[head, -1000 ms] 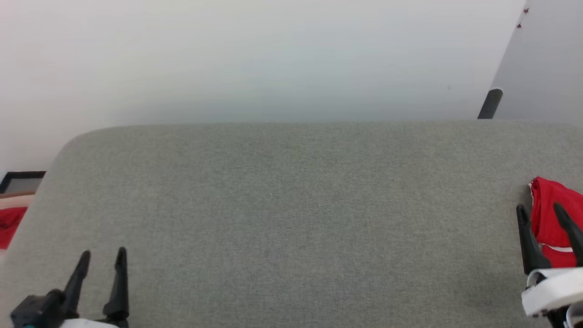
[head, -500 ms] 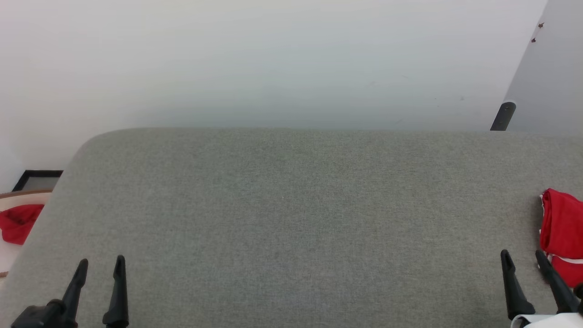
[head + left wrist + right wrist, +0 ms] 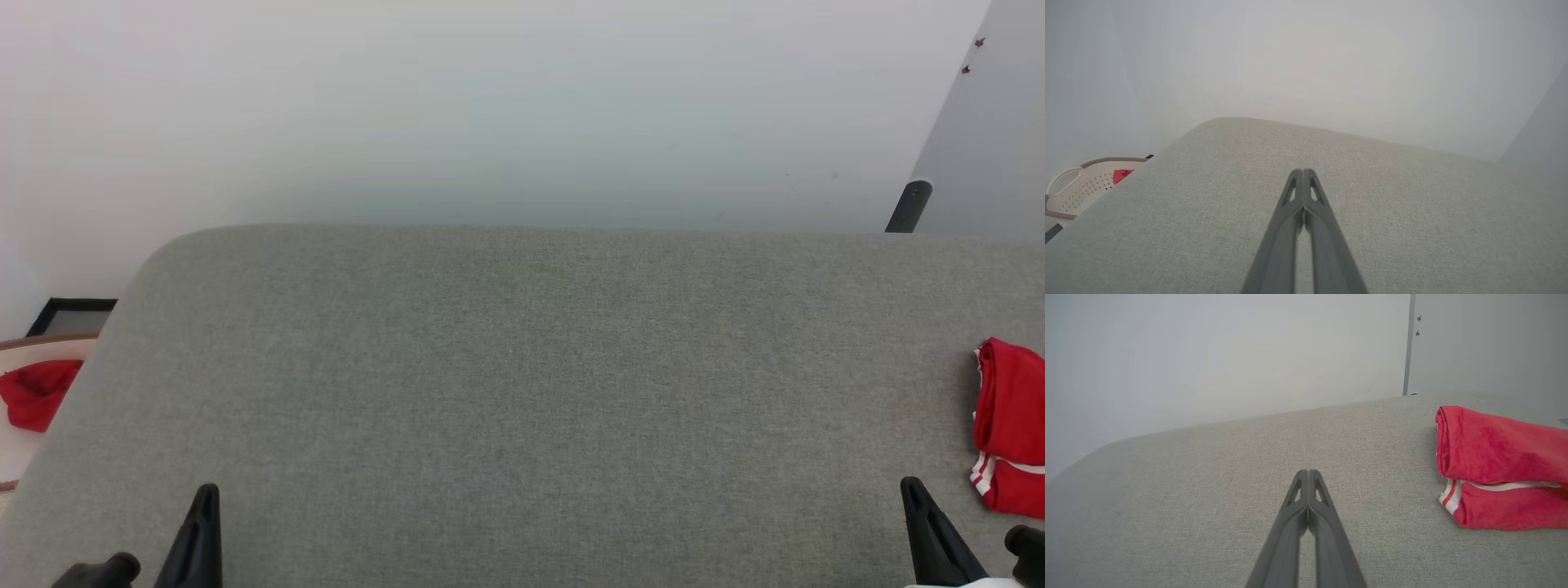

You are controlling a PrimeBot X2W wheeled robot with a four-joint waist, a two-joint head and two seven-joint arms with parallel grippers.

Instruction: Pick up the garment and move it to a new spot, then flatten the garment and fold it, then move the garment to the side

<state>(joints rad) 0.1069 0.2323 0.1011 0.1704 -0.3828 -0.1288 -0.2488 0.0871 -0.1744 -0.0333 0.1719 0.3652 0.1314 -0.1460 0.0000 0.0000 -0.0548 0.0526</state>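
The garment (image 3: 1012, 408) lies folded into a red bundle at the right edge of the grey padded table (image 3: 522, 392), with its striped red-and-white trim showing at the near end. In the right wrist view the garment (image 3: 1498, 457) sits to the right of my right gripper (image 3: 1308, 471), a clear gap apart. My right gripper (image 3: 908, 486) is low at the bottom right, shut and empty. At the bottom left my left gripper (image 3: 206, 492) is also shut, holding nothing; its fingers (image 3: 1306, 192) touch along their tips above bare table.
A pale perforated basket (image 3: 1069, 192) stands off the table's left end with a plain red cloth (image 3: 37, 392) in it. A white wall rises behind the table. A black post (image 3: 908, 206) stands at the far right corner.
The right gripper has drawn back from the garment toward the near edge, leaving it lying there. The left gripper has sunk lower too. Both grippers' fingers, apart before, are now together.
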